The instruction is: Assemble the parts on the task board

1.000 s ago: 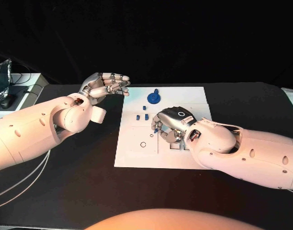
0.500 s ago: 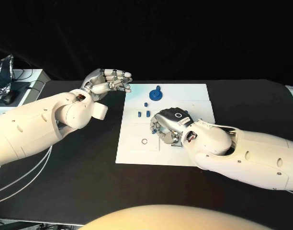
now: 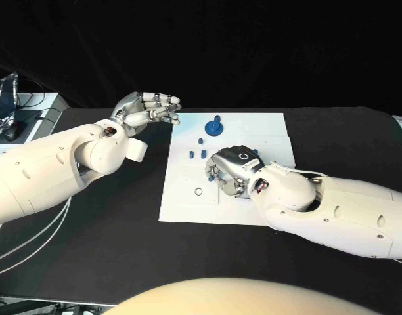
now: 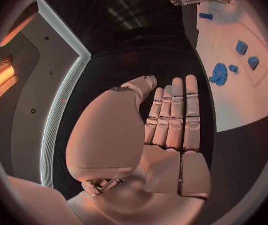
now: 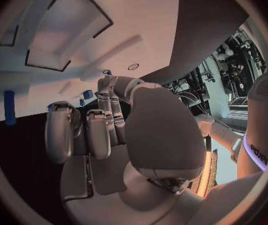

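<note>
Little has moved over the last second: both hands sit about where they were, the right one shifted only slightly over the board.

At the left, the left hand (image 3: 147,110) is raised above the black table (image 3: 97,223) just off the board's far left corner, palm turned inward, fingers straight, close together and holding nothing; the wrist view (image 4: 171,130) shows them side by side.

In the middle lies the white task board (image 3: 187,207). A blue round part (image 3: 214,126) sits near its far edge, with small blue parts (image 3: 197,153) just nearer.

The right hand (image 3: 231,172) rests knuckles-up over the board's centre with fingers curled downward (image 5: 99,130). Whether it grips a part I cannot tell. A blue peg (image 5: 9,107) shows beside it.
</note>
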